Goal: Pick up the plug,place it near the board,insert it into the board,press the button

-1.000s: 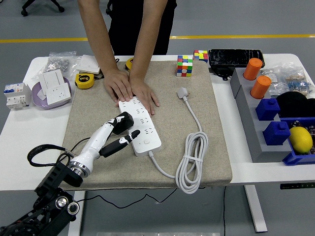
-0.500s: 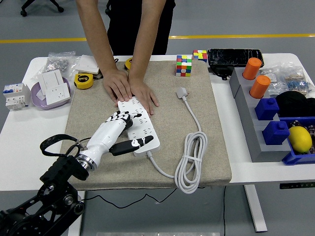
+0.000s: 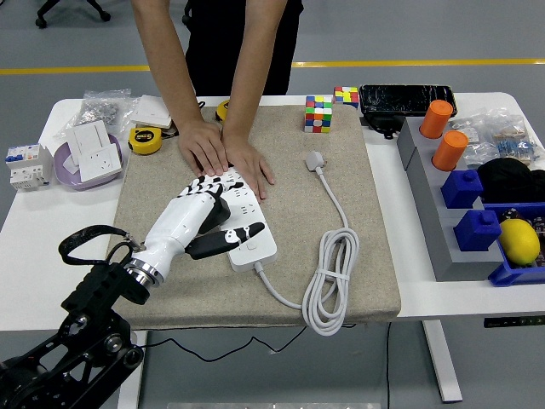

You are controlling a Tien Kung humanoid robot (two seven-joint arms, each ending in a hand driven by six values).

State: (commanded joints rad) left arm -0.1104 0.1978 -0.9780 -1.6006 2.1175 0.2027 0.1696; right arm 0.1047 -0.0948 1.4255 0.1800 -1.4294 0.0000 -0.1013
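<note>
From the head view, the left hand [image 3: 209, 217] lies over the near half of the white board [image 3: 247, 223], fingers spread flat on its sockets and the thumb stretched out along its near side, grasping nothing. The board lies aslant on a tan mat [image 3: 358, 179] that covers the middle of the white bench [image 3: 38, 226]. At the board's far end a person's two hands [image 3: 223, 153] press flat on it, side by side. The plug [image 3: 316, 160] lies loose on the mat, well apart from the board to its right, and its white cable [image 3: 330, 277] runs toward the near edge, coils in a loop and comes back to the board's near end. The right arm does not show.
</note>
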